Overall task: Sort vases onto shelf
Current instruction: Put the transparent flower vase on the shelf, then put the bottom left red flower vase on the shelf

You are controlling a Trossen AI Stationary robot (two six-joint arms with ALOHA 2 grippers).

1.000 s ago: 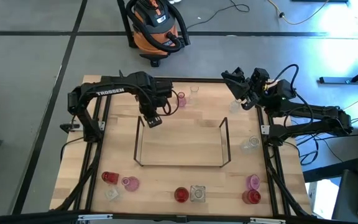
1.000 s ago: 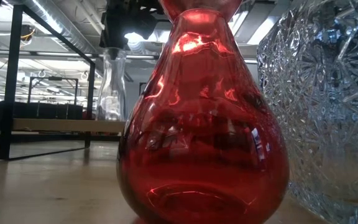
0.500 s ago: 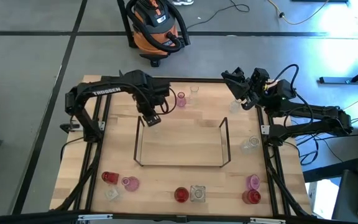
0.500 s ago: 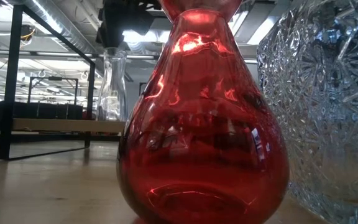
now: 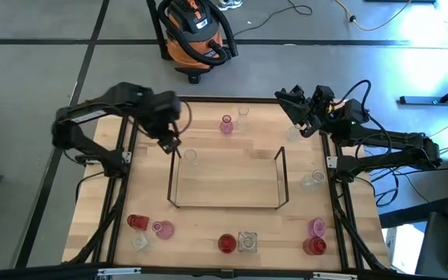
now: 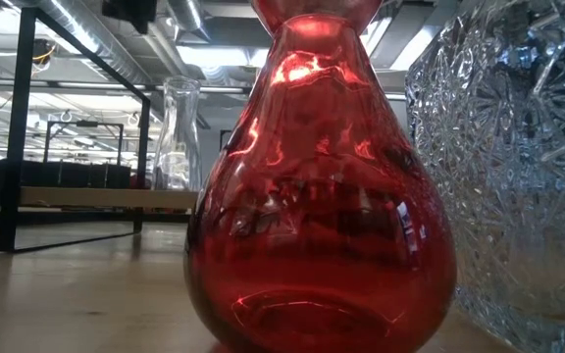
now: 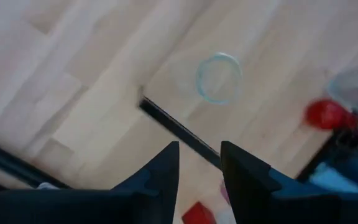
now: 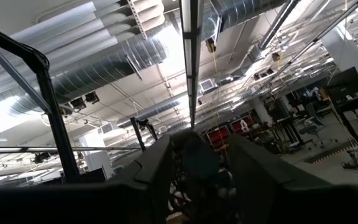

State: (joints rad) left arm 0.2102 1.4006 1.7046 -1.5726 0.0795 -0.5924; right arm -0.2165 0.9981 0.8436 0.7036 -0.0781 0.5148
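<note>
Hovering above the shelf's far-left corner, the left pincer stood with its fingers apart and empty. A clear vase stood upright on the shelf just beside it; the left wrist view showed that vase's rim beyond the gaping fingers. This looked like the moment just after a placing. The right pincer waited at the desk's far-right edge, its jaws apart, nothing visibly held. Unsorted vases remained: a pink one and a clear one far, others along the near edge. Next, judging from this, the left arm should swing to the near-left corner, by the red vase there.
</note>
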